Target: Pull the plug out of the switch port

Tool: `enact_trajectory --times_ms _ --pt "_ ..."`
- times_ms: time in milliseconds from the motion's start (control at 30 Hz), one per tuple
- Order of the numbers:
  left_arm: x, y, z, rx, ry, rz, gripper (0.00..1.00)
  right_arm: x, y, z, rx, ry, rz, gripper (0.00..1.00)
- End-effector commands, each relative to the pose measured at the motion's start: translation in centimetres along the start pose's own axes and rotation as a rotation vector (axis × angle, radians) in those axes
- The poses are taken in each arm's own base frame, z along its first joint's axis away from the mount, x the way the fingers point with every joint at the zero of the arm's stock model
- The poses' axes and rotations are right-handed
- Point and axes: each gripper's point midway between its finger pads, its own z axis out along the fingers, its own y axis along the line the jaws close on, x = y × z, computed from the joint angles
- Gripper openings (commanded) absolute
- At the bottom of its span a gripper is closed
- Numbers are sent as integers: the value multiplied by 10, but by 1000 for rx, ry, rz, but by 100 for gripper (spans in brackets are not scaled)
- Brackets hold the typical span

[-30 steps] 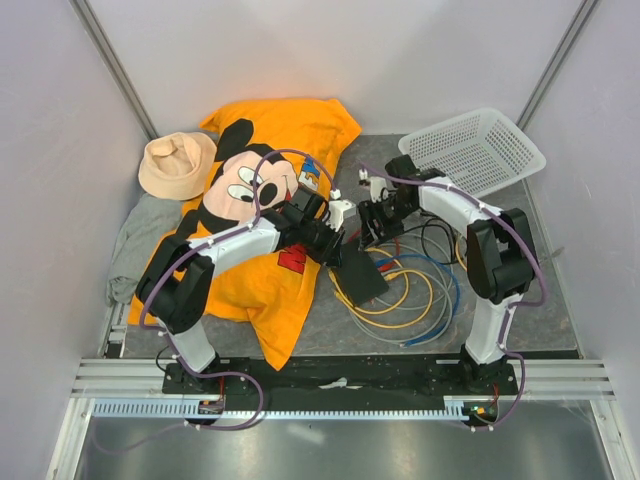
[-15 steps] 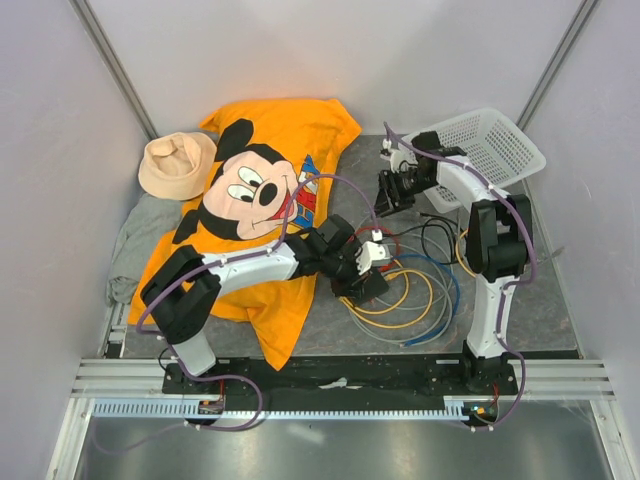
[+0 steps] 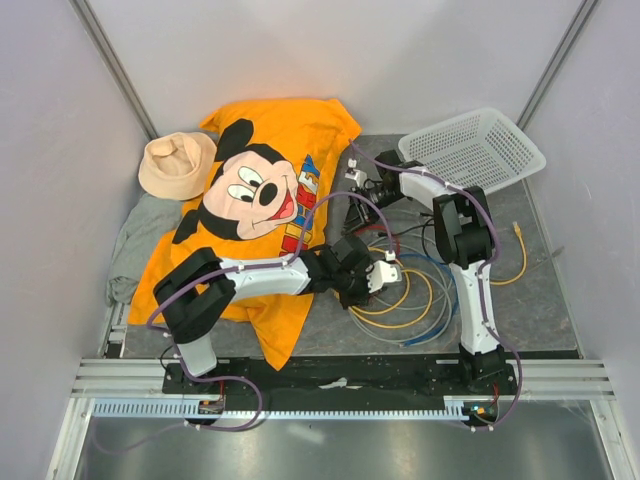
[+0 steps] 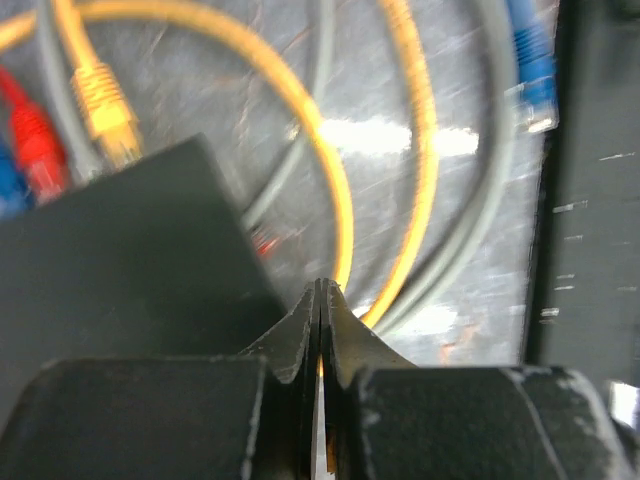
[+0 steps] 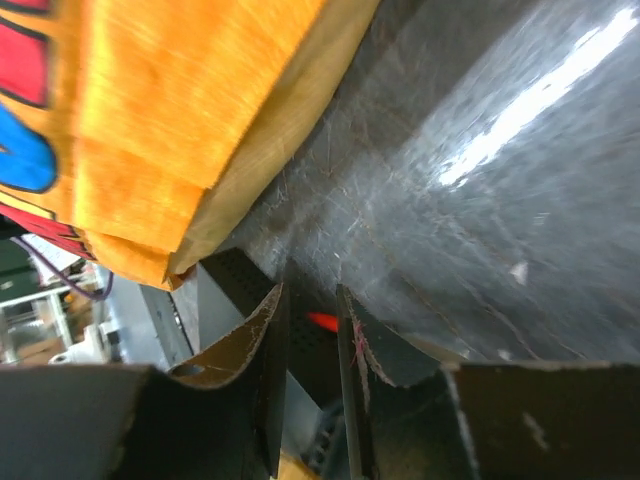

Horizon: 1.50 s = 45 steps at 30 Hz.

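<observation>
- Right gripper (image 3: 360, 187), black and two-fingered: swinging back from beside the white plastic mesh basket (image 3: 480, 150) and now hanging at the edge of the orange cartoon-print T-shirt (image 3: 270, 130). Its jaws are standing a narrow gap apart, grasping nothing that can be made out.
- Flat matte-black rectangular switch (image 4: 130, 240): lying on the grey table (image 3: 540, 310) among coiled cables, directly beneath the left gripper (image 4: 320, 300).
- Left gripper: edging rightward over the switch corner, fingers clenched tip to tip. A thin yellow looped cable (image 4: 330, 190) is running up to the tips; whether it is pinched cannot be told.
- Yellow plug (image 4: 100, 100) and red plug (image 4: 35, 140): both sitting at the switch edge.
- Loose yellow cable end (image 3: 517, 232): now lying far right, well apart from the switch. One plug is probably already out.
</observation>
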Motion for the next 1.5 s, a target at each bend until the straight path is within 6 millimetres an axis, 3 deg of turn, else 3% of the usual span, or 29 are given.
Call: enact_trajectory --times_ms 0,200,300,400,500,567,600,667,733,833,1033,1067,1167,1333,1467 --pt "11 59 -14 -265 42 74 4 2 5 -1 -32 0 -4 32" --pt "15 90 -39 -374 37 21 3 23 3 -20 41 37 -2 29" --pt "22 100 -53 -409 61 -19 3 60 3 -26 57 96 43 28" --pt "27 112 -67 -439 62 -56 3 82 11 -32 64 109 69 28" --pt "27 116 -78 -447 39 -68 3 78 15 -38 102 76 65 31" --pt "16 108 -85 -403 -7 -72 4 63 10 -50 168 41 27 37" --pt "8 94 -83 -317 -45 -71 4 44 10 -60 193 3 -6 41" --pt "-4 77 -90 -227 -77 -74 5 27 6 -85 251 -43 -62 48" --pt "-19 63 -98 -162 -128 -63 5 15 16 -108 291 -83 -139 50" --pt "-23 60 -99 -153 -148 -92 5 20 40 -123 285 -91 -271 49" --pt "-12 101 -86 -246 -167 -414 3 79 66 -95 164 -28 -199 39" --pt "-13 102 -83 -234 -180 -500 3 98 64 -87 149 0 -165 38" --pt "-11 112 -74 -210 -192 -607 3 118 66 -75 133 35 -154 38" --pt "-3 116 -58 -187 -162 -635 3 127 47 -62 150 82 -107 37" --pt "7 119 -48 -188 -132 -637 3 122 28 -57 194 86 -81 37"
